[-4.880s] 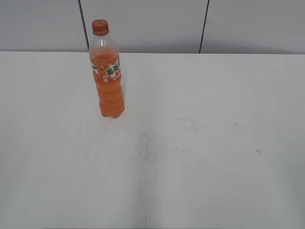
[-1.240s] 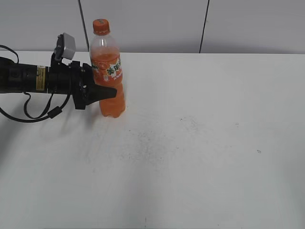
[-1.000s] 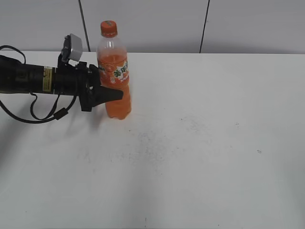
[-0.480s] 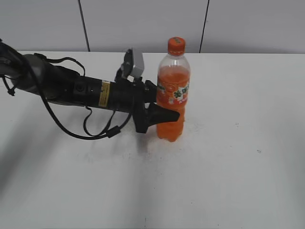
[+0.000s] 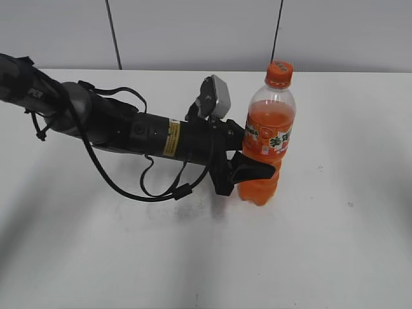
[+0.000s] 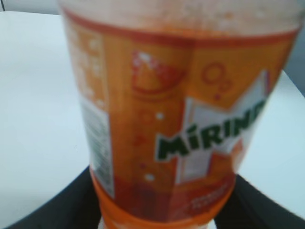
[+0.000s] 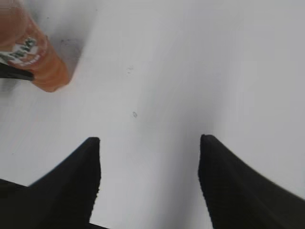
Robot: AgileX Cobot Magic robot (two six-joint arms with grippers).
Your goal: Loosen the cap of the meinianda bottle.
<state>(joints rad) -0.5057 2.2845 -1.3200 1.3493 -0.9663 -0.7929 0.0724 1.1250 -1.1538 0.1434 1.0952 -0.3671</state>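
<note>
The meinianda bottle (image 5: 265, 151) stands upright near the middle of the white table (image 5: 322, 244), holding orange drink. Its orange cap (image 5: 279, 73) sits on top, untouched. My left gripper (image 5: 252, 170) reaches in from the left and is shut on the bottle's lower body, just under the label. In the left wrist view the bottle (image 6: 176, 114) fills the frame between the dark fingers. My right gripper (image 7: 150, 143) is open and empty above bare table; the right wrist view shows the bottle (image 7: 33, 55) at the upper left. The right arm is out of the exterior view.
The left arm and its cables (image 5: 109, 129) stretch across the table's left half. A grey panelled wall (image 5: 193, 32) runs behind the table's far edge. Faint dark specks mark the tabletop.
My left gripper closed on the bottle at the back left and has carried it, upright, to the right and toward the front, near the table's middle.
</note>
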